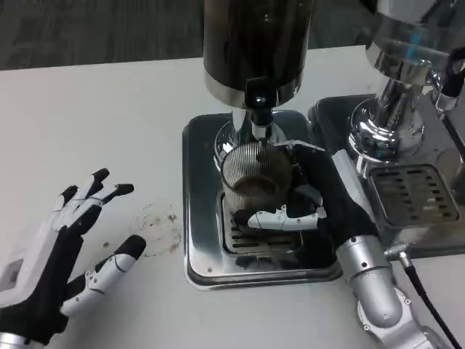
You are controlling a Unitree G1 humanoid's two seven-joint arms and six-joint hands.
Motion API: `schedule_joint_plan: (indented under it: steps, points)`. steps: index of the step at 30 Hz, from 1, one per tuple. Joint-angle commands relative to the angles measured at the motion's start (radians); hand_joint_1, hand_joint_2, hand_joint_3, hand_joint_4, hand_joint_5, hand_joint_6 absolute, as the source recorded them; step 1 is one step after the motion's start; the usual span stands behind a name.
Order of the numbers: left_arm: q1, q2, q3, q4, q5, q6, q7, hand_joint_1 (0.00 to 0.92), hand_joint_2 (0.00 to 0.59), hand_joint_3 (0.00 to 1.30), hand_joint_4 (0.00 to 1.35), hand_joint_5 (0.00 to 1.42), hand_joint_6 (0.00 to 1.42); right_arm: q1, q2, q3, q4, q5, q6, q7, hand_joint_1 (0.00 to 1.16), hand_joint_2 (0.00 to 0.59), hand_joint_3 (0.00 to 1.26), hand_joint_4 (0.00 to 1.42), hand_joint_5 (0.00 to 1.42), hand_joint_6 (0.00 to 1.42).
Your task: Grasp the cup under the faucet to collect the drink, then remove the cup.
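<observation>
A ribbed clear cup (252,178) stands on the drip grate of the steel base (200,247), right under the black faucet (259,98) of the dark drink dispenser (256,43). Dark liquid shows low inside the cup. My right hand (309,196) wraps the cup from the right, with the thumb across its front and the fingers behind it. My left hand (69,243) hovers over the white table at the lower left, fingers spread, holding nothing.
A second dispenser (407,80) with its own grated tray (410,193) stands at the right, close to my right forearm. A few small stains (156,218) mark the table left of the steel base.
</observation>
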Motion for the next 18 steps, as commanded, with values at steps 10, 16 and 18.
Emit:
schedule_joint_plan:
  steps: [10,16,18]
  points:
    - [-0.023,0.013,-0.011,0.017,-0.014,-0.001,-0.003,0.000,0.201,0.26,0.00,0.09,0.00,0.048,-0.016,-0.011,-0.069,-0.025,0.005,-0.046,1.04,0.058,0.71,0.71,0.71,0.64]
    - [-0.037,0.011,-0.021,0.033,-0.021,-0.011,-0.011,0.000,0.201,0.26,0.00,0.09,0.00,0.070,-0.015,-0.020,-0.115,-0.029,0.009,-0.047,1.04,0.056,0.71,0.72,0.71,0.67]
    - [-0.042,0.012,-0.024,0.041,-0.026,-0.017,-0.014,0.000,0.201,0.26,0.00,0.09,0.00,0.077,-0.013,-0.022,-0.130,-0.028,0.009,-0.046,1.04,0.057,0.72,0.73,0.71,0.67]
